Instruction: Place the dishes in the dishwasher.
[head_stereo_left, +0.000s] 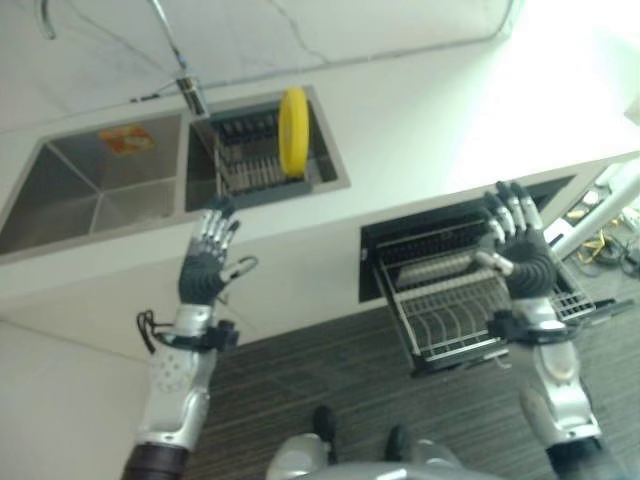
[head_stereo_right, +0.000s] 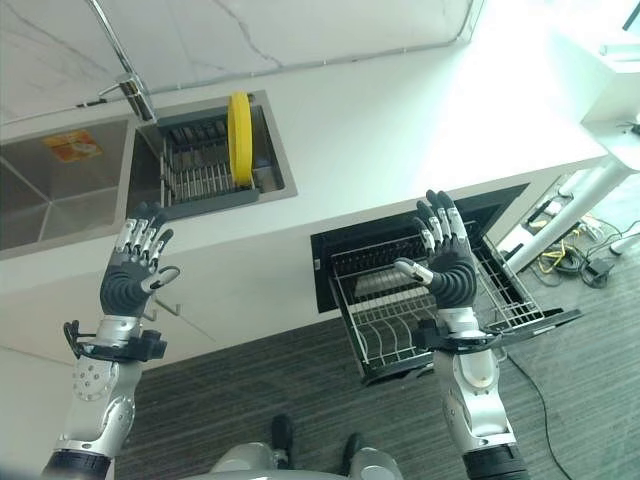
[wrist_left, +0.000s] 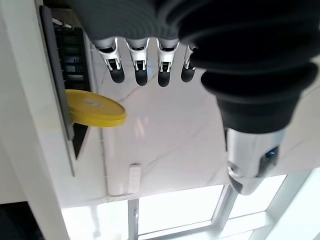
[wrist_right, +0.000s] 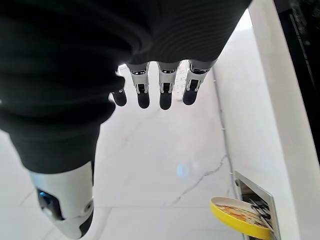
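A yellow plate (head_stereo_left: 293, 131) stands upright in a dark dish rack (head_stereo_left: 245, 160) inside the right basin of the sink; it also shows in the left wrist view as the yellow plate (wrist_left: 96, 108). The dishwasher's wire rack (head_stereo_right: 400, 310) is pulled out below the counter, with no dishes visible in it. My left hand (head_stereo_left: 207, 262) hovers open in front of the counter edge below the sink, holding nothing. My right hand (head_stereo_right: 446, 262) is raised open above the pulled-out rack, also holding nothing.
A tall faucet (head_stereo_left: 185, 75) rises behind the sink. The left basin (head_stereo_left: 80, 185) has an orange sticker at its back. White counter (head_stereo_right: 400, 130) stretches to the right. Cables lie on the grey floor (head_stereo_right: 570, 260) beside a white table leg.
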